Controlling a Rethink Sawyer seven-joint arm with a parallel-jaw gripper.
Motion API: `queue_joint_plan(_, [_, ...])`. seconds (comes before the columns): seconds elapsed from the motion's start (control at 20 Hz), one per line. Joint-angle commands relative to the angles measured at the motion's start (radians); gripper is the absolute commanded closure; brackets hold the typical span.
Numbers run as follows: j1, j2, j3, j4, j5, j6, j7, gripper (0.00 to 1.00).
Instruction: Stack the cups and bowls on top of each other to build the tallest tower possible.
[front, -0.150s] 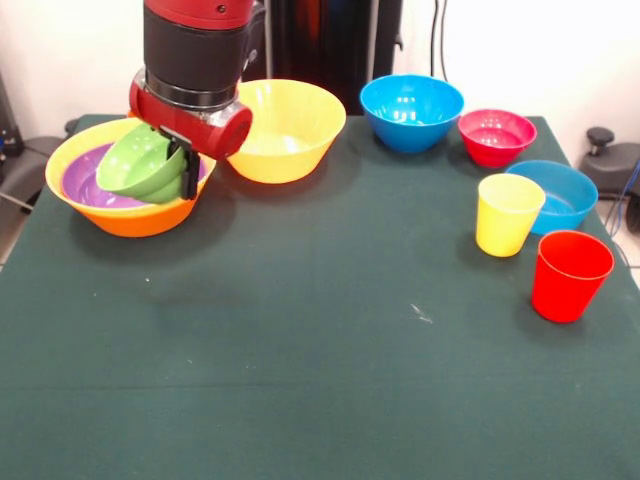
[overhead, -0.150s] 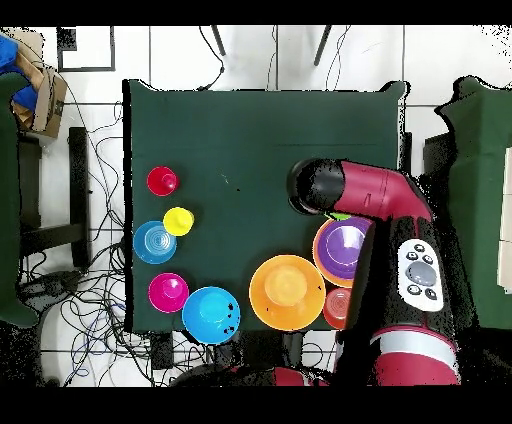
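I am holding the green bowl (front, -0.150s: 143, 163) tilted, fingers (front, -0.150s: 189, 175) clamped on its rim, over the purple bowl (front, -0.150s: 88, 178) in the tower (front, -0.150s: 125, 215); released crooked, it risks sliding off.

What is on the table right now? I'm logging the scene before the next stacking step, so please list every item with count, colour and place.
All places as the front view shows them.
Tower: one; large yellow-orange bowl at far left with a purple bowl nested inside.
Green bowl: one; tilted, held over the tower.
Yellow-orange bowl: one; loose, just right of the tower.
Blue bowls: two; one at far centre-right, one at the right edge.
Pink-red bowl: one; between the blue bowls.
Yellow cup: one; upright, right side.
Red cup: one; upright, nearer than the yellow.
Orange bowl: one; small, mostly hidden by the arm overhead.
Gripper: one; black, gripping the green bowl's rim.
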Motion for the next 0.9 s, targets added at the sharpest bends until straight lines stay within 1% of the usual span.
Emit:
queue_joint_plan(0.05, [0.038, 0.047, 0.080, 0.019, -0.044, 0.038, -0.047, 1.00])
queue_joint_plan(0.15, [0.038, 0.037, 0.075, 0.048, -0.046, 0.023, -0.041, 1.00])
queue_joint_plan(0.4, [0.030, 0.027, 0.065, 0.138, -0.064, -0.072, -0.018, 1.00])
queue_joint_plan(0.65, [0.013, 0.019, 0.070, 0.193, -0.073, -0.131, -0.022, 1.00])
queue_joint_plan(0.9, [0.005, 0.009, 0.067, 0.230, -0.080, -0.162, -0.029, 1.00])
